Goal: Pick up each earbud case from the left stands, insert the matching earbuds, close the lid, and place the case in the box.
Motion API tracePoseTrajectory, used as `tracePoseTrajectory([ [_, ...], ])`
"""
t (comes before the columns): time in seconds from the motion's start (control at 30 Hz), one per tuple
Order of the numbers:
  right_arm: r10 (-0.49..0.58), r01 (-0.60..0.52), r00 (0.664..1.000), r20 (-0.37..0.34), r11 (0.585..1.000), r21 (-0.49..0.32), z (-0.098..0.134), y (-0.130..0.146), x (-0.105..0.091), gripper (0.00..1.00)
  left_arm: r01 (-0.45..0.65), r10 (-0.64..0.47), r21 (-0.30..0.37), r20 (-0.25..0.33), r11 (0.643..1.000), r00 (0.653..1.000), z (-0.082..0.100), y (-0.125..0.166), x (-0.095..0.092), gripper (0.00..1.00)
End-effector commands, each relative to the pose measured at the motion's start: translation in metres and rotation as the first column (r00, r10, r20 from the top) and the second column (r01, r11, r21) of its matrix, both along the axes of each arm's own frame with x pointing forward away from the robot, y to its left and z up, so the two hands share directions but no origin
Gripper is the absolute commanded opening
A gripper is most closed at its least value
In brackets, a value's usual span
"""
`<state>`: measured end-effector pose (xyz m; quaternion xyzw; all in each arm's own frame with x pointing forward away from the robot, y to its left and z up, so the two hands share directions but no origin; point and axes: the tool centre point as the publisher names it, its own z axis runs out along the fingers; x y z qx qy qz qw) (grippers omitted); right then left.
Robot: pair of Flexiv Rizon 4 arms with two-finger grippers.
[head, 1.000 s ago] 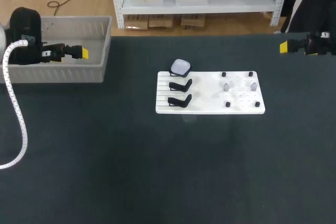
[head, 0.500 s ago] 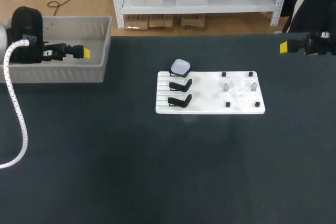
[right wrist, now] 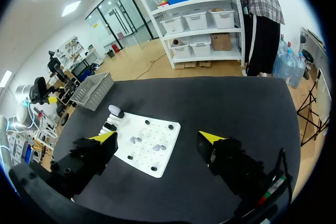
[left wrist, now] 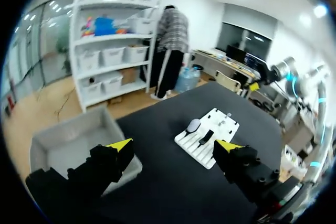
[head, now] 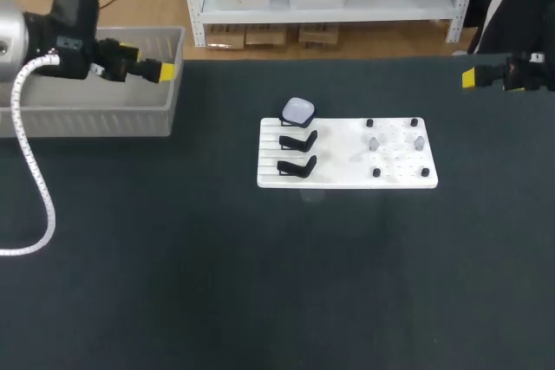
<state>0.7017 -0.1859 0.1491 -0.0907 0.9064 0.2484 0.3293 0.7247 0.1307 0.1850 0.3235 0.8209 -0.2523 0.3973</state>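
The left claw (left wrist: 174, 148) is wide open. It hangs at the table's 10 o'clock, over the right end of the grey box (head: 87, 119). The right claw (right wrist: 157, 139) is wide open too, out at 2 o'clock. The earbud case (head: 298, 111) (small, white and round) sits at the 11 o'clock corner of the white board (head: 347, 171). Two earbuds (head: 373, 142) lie toward the board's 3 o'clock side.

two arms at the sides, both grippers spread open

the left arm (head: 61, 32) comes in from the left edge, its left gripper (head: 165, 70) stretched out level toward the middle, yellow-tipped fingers set wide apart. the right arm (head: 531, 73) barely shows at the right edge. its right gripper (head: 469, 79) points inward, fingers equally wide apart.
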Motion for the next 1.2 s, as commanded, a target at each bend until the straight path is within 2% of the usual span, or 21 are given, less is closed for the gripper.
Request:
tracePoseTrajectory([
  [0.03,-0.001,0.001,1.000,0.000,1.000,-0.001,0.000,0.000,0.000,1.00,0.263,-0.262,-0.010,0.072,0.965,0.962,-0.006,-0.012,0.016,1.00],
  [0.1,-0.001,0.001,1.000,0.000,1.000,-0.001,0.000,0.000,0.000,1.00,0.330,-0.330,0.010,0.074,0.944,0.941,-0.009,-0.018,0.019,1.00],
  [0.13,-0.001,0.001,1.000,0.000,1.000,-0.001,0.000,0.000,0.000,1.00,0.402,-0.401,-0.002,0.062,0.916,0.914,-0.012,-0.021,0.021,1.00],
  [0.17,-0.001,0.001,1.000,0.000,1.000,-0.001,0.000,0.000,0.000,1.00,0.421,-0.421,0.005,0.040,0.907,0.906,-0.016,-0.023,0.023,1.00],
  [0.23,-0.001,0.001,1.000,0.000,1.000,-0.001,0.000,0.000,0.000,1.00,0.487,-0.487,0.014,0.032,0.873,0.873,-0.025,-0.029,0.028,1.00],
  [0.47,-0.001,0.001,1.000,0.000,1.000,-0.001,0.000,0.000,0.000,1.00,0.573,-0.574,0.029,0.044,0.819,0.818,-0.045,-0.046,0.037,1.00],
  [0.6,-0.001,0.001,1.000,0.000,1.000,-0.001,0.000,0.000,0.000,1.00,0.619,-0.622,0.066,0.043,0.782,0.782,-0.052,-0.051,0.035,1.00],
  [0.63,-0.001,0.001,1.000,0.000,1.000,-0.001,0.000,0.000,0.000,1.00,0.625,-0.629,0.081,0.039,0.777,0.777,-0.053,-0.052,0.034,1.00],
  [1.2,-0.001,0.001,1.000,0.000,1.000,-0.001,0.000,0.000,0.000,1.00,0.625,-0.629,0.081,0.039,0.777,0.777,-0.053,-0.052,0.034,1.00],
])
